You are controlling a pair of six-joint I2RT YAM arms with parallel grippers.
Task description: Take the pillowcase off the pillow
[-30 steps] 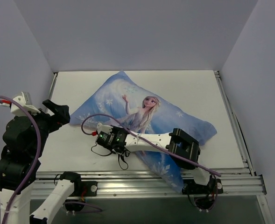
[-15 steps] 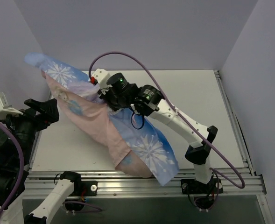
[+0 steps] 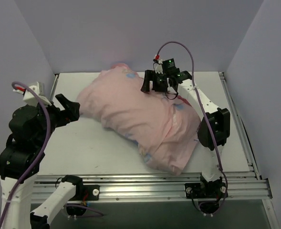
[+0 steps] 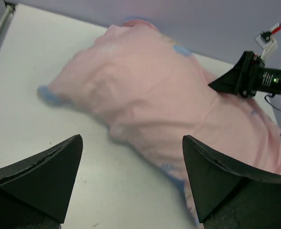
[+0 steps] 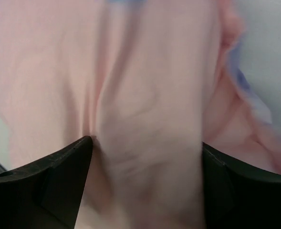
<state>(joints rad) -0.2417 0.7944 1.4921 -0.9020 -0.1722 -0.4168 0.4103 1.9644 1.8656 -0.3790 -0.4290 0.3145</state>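
Note:
The pillowcase (image 3: 140,119) lies across the table with its pale pink side up and only small blue patches at its edges. It bulges full; the pillow is hidden inside it. My right gripper (image 3: 150,87) hovers over the case's far edge with its jaws open. In the right wrist view a ridge of pink fabric (image 5: 145,95) rises between the spread fingers of the right gripper (image 5: 145,140). My left gripper (image 3: 75,109) stands open just left of the case's left end. In the left wrist view the pillowcase (image 4: 150,90) lies beyond the left gripper (image 4: 132,138), which holds nothing.
The white table (image 3: 97,143) shows bare in front of the pillowcase and at the far right. A metal rail (image 3: 145,183) runs along the near edge. Grey walls close in the back and both sides. A purple cable (image 3: 178,45) loops above the right wrist.
The right arm lifted the pillowcase, swung it over and set it down pink side up, then moved to the back and opened its jaws. The left arm shifted slightly, still open.

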